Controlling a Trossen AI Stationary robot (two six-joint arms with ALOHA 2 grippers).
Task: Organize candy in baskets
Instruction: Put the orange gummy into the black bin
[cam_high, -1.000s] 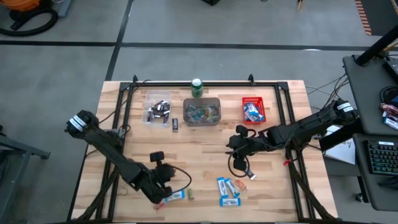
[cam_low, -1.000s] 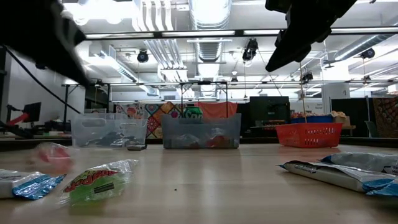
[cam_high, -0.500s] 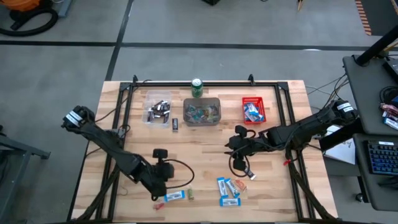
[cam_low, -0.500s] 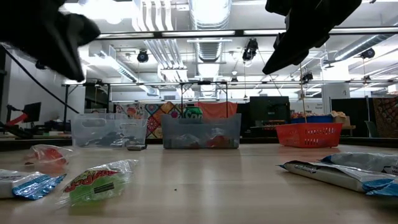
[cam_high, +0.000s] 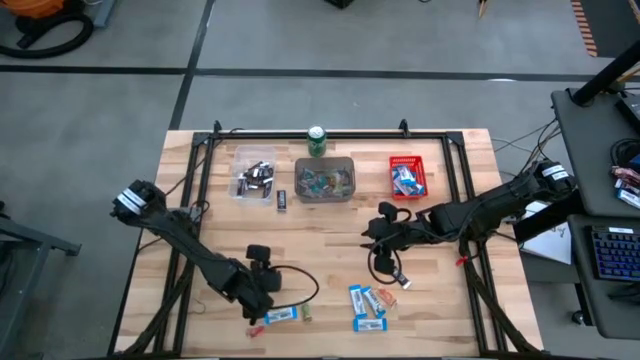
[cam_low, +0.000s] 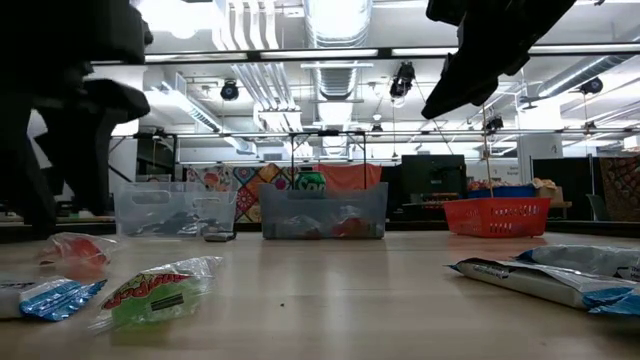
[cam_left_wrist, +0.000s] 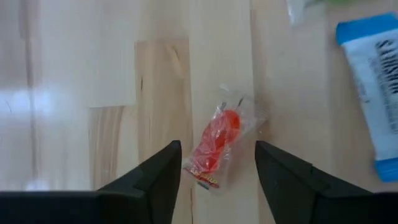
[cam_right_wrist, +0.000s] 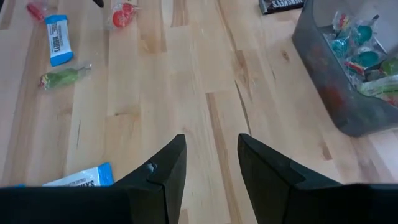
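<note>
Newly released, left gripper (cam_left_wrist: 217, 163) straddles a red candy (cam_left_wrist: 216, 142) at lower left; right gripper (cam_right_wrist: 208, 163) idles parted; three baskets (cam_high: 323, 192) part-filled, several bars (cam_high: 366, 303) remain

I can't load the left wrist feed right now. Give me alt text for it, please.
The left gripper points down at bare wooden table with its two dark fingers open on either side of a small red wrapped candy lying flat. A blue-and-white mini bar lies off to one side, partly cut off.
</note>
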